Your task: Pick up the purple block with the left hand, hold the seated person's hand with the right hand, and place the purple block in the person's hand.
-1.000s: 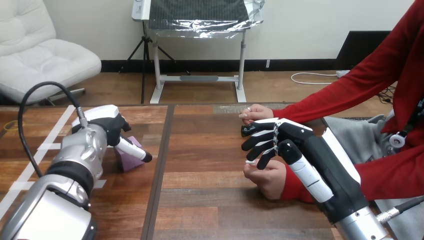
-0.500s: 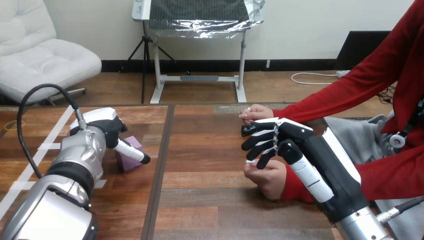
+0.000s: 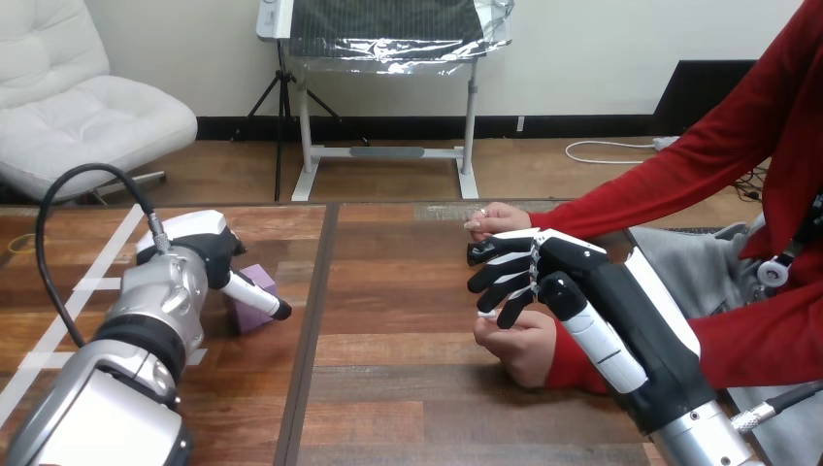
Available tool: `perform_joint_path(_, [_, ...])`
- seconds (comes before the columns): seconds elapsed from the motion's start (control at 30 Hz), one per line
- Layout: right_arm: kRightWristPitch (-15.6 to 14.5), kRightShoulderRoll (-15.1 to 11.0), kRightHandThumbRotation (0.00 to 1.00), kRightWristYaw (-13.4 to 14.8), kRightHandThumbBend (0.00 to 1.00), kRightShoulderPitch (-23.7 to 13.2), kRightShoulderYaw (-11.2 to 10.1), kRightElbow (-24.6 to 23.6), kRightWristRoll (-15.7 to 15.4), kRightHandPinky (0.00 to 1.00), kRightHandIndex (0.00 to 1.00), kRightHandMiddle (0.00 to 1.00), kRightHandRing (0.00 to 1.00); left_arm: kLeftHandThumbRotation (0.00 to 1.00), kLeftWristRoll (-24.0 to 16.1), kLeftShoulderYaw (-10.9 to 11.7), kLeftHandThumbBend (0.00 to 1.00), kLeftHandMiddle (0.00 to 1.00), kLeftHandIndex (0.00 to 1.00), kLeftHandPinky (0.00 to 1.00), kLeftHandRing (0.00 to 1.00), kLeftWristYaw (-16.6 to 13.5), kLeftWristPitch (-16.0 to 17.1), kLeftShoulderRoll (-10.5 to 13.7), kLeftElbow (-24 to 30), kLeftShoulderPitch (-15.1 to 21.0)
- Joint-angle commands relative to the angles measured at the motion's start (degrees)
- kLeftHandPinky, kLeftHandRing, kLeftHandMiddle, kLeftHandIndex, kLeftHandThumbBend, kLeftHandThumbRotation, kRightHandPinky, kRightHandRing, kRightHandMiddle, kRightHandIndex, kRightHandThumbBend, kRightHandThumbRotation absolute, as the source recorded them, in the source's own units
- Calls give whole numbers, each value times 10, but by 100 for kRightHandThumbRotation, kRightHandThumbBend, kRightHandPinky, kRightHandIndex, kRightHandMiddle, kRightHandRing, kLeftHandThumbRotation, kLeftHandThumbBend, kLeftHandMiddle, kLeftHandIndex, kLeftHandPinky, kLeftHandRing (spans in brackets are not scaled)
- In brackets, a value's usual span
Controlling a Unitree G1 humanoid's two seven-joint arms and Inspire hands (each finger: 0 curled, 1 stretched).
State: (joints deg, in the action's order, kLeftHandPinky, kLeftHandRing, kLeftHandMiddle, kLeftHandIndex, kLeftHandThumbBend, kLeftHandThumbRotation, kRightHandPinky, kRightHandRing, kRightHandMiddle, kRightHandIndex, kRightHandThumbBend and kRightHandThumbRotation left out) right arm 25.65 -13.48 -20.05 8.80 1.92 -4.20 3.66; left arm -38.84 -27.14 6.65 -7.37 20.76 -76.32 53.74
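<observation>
Block (image 3: 254, 301) lies unlifted by my left robot hand (image 3: 199, 254), grip I cannot tell; my spread right robot hand (image 3: 553, 272) hasn't clasped the person's hand (image 3: 519, 342).

Worktop (image 3: 388, 320): dark wooden planks, with a seam running front to back left of centre.

Purple block (image 3: 245, 313): on the worktop just left of the seam, partly hidden.

Left robot hand (image 3: 199, 254): at the end of a silver forearm, over and against the purple block, its white-shelled back facing the camera. Whether it grips the block cannot be told.

Right robot hand (image 3: 568, 264): right of centre, fingers (image 3: 500, 280) spread and loosely bent, pointing left, holding nothing.

Person's near hand (image 3: 522, 342): loosely closed on the worktop, directly under the right robot hand's fingers; the fingertips are well above it.

Person's far hand (image 3: 493, 221): curled on the worktop, just beyond the right robot hand.
</observation>
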Motion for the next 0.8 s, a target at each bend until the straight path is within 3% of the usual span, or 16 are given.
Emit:
perform_joint_path(0.0, [9, 2, 96, 1, 79, -20, -1, -31, 9, 42, 66, 60, 54, 44, -11, -13, 89, 95, 91, 97, 96, -16, -4, -8, 1, 39])
perform_joint_path(0.77, [2, -1, 99, 1, 82, -16, -1, -45, 7, 43, 66, 60, 55, 41, -12, -23, 86, 94, 91, 98, 96, -19, -12, -11, 0, 38])
